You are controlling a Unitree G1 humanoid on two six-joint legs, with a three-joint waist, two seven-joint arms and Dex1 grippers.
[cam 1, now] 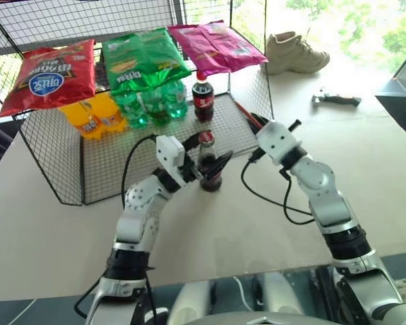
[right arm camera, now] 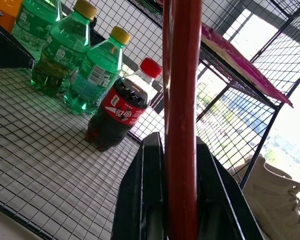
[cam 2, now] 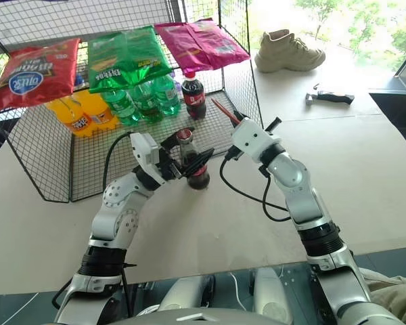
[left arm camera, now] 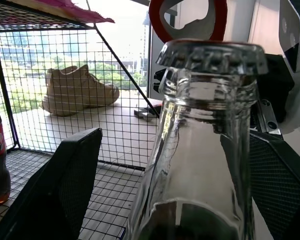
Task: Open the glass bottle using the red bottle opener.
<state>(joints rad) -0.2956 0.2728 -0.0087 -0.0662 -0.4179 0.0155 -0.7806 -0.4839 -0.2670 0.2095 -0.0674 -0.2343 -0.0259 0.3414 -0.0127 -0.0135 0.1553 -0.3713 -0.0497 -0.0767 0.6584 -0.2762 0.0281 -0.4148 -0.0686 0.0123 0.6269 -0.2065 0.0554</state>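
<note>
The left gripper (cam 1: 206, 166) is seen with jaws released, standing either side of the glass bottle (cam 1: 209, 169), which stands on the table (cam 1: 47, 237) just before the wire rack (cam 1: 101, 162). The bottle should be clamped before prying. The red bottle opener (right arm camera: 182, 125) is grasped by the right gripper (right arm camera: 170, 200); its loop (left arm camera: 187, 20) is judged behind the cap (left arm camera: 212, 55). Open table lies rightward.

Glass bottle (left arm camera: 200, 150) base below frame edge
</note>
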